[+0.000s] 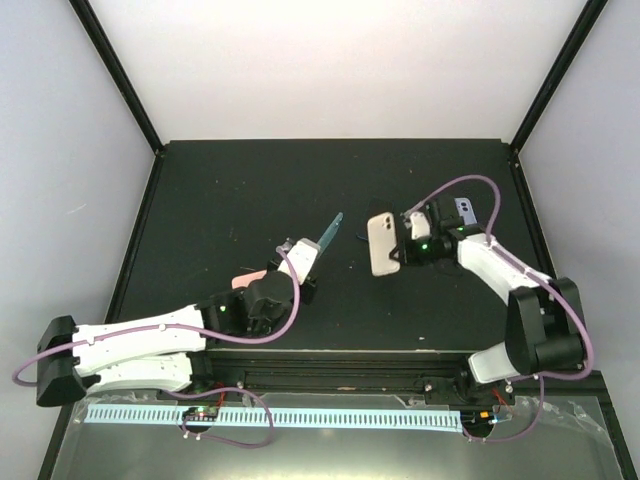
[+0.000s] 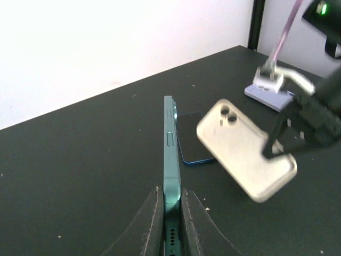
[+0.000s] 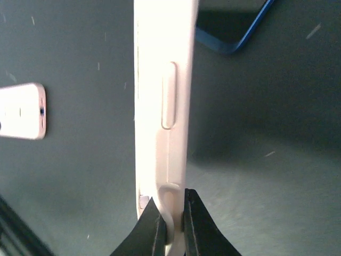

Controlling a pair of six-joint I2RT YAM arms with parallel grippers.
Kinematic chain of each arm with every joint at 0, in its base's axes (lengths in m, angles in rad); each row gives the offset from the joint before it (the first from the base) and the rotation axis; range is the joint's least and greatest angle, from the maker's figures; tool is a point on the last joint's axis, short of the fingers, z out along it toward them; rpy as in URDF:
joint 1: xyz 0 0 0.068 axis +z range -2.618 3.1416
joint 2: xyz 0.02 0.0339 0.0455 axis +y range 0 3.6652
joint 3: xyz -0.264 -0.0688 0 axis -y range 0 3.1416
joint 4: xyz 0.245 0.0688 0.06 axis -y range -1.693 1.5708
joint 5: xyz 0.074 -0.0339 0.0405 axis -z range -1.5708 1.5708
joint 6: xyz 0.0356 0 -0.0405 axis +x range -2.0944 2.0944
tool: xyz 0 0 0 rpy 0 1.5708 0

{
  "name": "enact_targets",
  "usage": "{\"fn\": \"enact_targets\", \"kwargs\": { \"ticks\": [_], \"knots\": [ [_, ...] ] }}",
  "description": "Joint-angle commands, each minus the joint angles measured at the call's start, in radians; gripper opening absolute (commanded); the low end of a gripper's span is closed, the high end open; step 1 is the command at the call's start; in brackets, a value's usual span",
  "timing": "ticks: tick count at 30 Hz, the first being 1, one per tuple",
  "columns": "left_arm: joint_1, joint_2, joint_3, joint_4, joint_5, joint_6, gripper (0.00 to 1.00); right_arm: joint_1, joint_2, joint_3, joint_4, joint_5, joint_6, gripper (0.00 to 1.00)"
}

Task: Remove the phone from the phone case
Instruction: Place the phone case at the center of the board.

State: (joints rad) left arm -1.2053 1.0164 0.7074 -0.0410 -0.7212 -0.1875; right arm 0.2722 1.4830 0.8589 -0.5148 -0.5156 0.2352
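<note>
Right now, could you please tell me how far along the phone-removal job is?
Done: the left claw is shut on a teal item held on edge, the right claw on a cream item above the table. In hand: both items are held apart. Left: I cannot tell case from phone, so I cannot confirm removal.

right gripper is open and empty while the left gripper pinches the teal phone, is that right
Not quite. The right gripper is not open and empty: it is shut on the cream phone, as the right wrist view shows. The left gripper does pinch the teal phone.
</note>
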Motion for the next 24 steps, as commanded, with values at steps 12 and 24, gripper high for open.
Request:
{"fn": "enact_targets", "kwargs": {
  "ticks": [12, 24],
  "knots": [
    [0.008, -0.076, -0.061, 0.009, 0.119, 0.132, 0.02, -0.242, 0.032, 0.257, -0.116, 0.176, -0.237, 0.01],
    [0.010, -0.038, -0.048, -0.031, 0.058, 0.086, 0.02, -0.340, 0.319, 0.443, -0.239, 0.159, -0.324, 0.01]
  ]
}}
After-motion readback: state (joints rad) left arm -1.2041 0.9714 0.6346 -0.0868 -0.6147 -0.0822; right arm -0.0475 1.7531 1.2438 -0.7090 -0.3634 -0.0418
